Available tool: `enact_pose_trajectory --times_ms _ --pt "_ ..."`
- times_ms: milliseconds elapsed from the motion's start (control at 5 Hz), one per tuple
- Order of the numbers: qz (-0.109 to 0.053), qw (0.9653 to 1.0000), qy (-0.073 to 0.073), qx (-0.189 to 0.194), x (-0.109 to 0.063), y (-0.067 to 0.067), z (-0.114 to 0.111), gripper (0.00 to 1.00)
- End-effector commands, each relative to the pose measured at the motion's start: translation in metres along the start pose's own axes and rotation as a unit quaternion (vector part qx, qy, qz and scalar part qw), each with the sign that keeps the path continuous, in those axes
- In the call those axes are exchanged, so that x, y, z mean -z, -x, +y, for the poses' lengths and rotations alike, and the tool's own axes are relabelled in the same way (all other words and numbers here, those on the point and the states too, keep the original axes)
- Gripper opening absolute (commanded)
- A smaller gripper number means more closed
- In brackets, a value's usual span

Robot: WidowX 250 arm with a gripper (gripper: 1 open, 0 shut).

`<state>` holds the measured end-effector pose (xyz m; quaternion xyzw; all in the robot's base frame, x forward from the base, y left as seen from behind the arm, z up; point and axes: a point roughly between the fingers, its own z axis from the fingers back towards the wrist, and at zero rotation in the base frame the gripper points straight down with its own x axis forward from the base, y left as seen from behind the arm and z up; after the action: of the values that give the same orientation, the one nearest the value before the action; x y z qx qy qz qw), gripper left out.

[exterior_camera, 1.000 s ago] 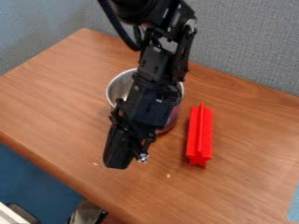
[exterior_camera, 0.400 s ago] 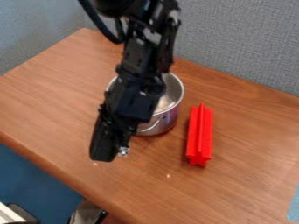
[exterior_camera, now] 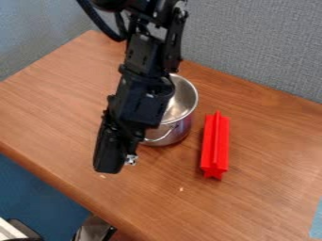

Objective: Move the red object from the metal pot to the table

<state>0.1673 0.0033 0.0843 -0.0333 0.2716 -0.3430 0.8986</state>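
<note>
Red bar (exterior_camera: 217, 146): lies flat on the worktop, right of the pot and just beside it, not touching it as far as can be seen. Its long axis runs near to far, the far end leaning slightly right. Nothing grips it.
Pot (exterior_camera: 178, 110): shiny steel, round with straight sides, upright near the middle of the worktop. Only its right part shows; the arm covers the left part. The visible part of the inside looks empty.
Worktop (exterior_camera: 56, 104): reddish-brown wood with visible grain, a rounded edge along the near left side. A few pale specks lie on it near the bar's near end.
Arm: black, coming down from the top of the view and slanting toward the near left, passing in front of the pot's left side.
Gripper (exterior_camera: 111, 162): black, at the arm's lower end, left of and nearer than the pot, well apart from the bar. It is tilted, tip toward the near edge. Whether it touches the wood cannot be told.
Jaws: drawn together, no gap to be seen, with nothing between them.
Backdrop: blue-grey surface behind the worktop on the far side and to the left.
Below the near edge: a dark floor area with a small light-and-dark item at the bottom, too blurred to name.
</note>
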Motion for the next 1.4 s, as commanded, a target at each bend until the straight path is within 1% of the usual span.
enact_pose_trajectory --times_ms 0,200,400,600,800,1000,1200 --pt "-0.01 0.9991 -0.036 0.019 -0.011 -0.005 -0.002 0.0" --pt "-0.03 0.9986 -0.019 -0.041 0.0 -0.01 0.002 0.0" --pt "-0.053 0.9937 -0.002 -0.099 0.01 -0.012 0.005 0.0" --pt "-0.036 0.9956 -0.034 -0.08 0.004 -0.011 0.004 0.0" --pt "-0.022 0.9957 -0.068 -0.059 -0.004 -0.01 0.001 0.0" --pt "-0.005 0.9942 -0.101 -0.037 -0.01 -0.01 -0.001 0.0" --pt "0.008 0.9932 -0.114 -0.02 -0.006 -0.013 -0.002 0.0"
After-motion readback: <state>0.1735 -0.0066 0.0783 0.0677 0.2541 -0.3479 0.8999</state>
